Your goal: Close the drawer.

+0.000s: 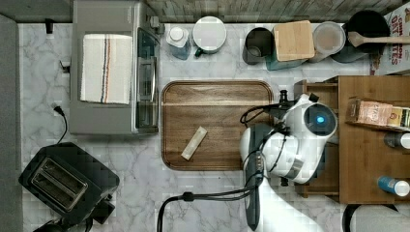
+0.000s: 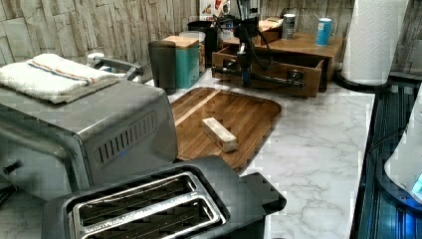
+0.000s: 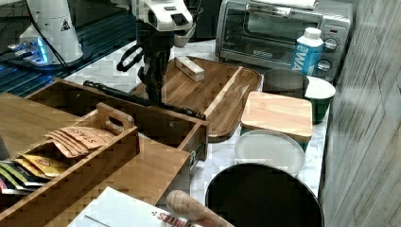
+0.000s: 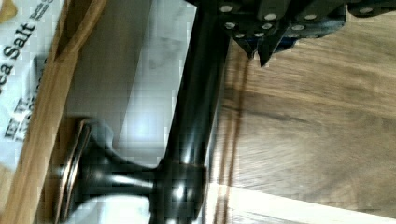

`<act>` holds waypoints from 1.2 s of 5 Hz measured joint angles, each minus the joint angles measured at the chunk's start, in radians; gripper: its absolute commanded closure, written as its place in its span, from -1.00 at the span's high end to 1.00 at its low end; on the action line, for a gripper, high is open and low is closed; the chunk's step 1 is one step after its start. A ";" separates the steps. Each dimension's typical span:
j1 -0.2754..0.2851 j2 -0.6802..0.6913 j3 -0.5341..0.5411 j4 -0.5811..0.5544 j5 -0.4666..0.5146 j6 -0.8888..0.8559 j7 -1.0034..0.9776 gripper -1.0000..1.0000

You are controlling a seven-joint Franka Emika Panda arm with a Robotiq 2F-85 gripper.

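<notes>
The robot arm's pincer (image 3: 155,97) points straight down at the long black bar handle (image 3: 142,100) of the drawer (image 3: 142,120). From the right view its dark fingers reach the bar near its middle. In the wrist view the fingers (image 4: 261,44) sit right beside the bar, but I cannot tell whether they are open or clamped on it.

The drawer is a medium-brown wooden box, and it stands pulled out from under the flat wooden cabinet top (image 1: 367,159), its front facing the wooden tray (image 1: 216,124). In the left view the handle runs across the drawer front on two mounts.

The tray is darker, with rounded corners, and lies on the white marble counter (image 1: 140,193) just in front of the drawer. A small pale rectangular block (image 1: 194,143) lies on the tray.

Beyond the tray, at the top view's left, stands a silver toaster oven (image 1: 113,67) with a folded striped towel (image 1: 106,67) on its roof. A black two-slot toaster (image 1: 63,183) sits nearby. Canisters and a blue-labelled bottle (image 3: 306,52) line the wall.
</notes>
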 measured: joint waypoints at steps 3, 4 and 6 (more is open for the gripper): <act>-0.147 0.094 -0.025 0.146 0.168 -0.025 -0.316 -1.00; -0.193 0.100 -0.029 0.143 0.220 0.035 -0.323 -1.00; -0.176 0.073 -0.032 0.088 0.204 0.116 -0.322 -1.00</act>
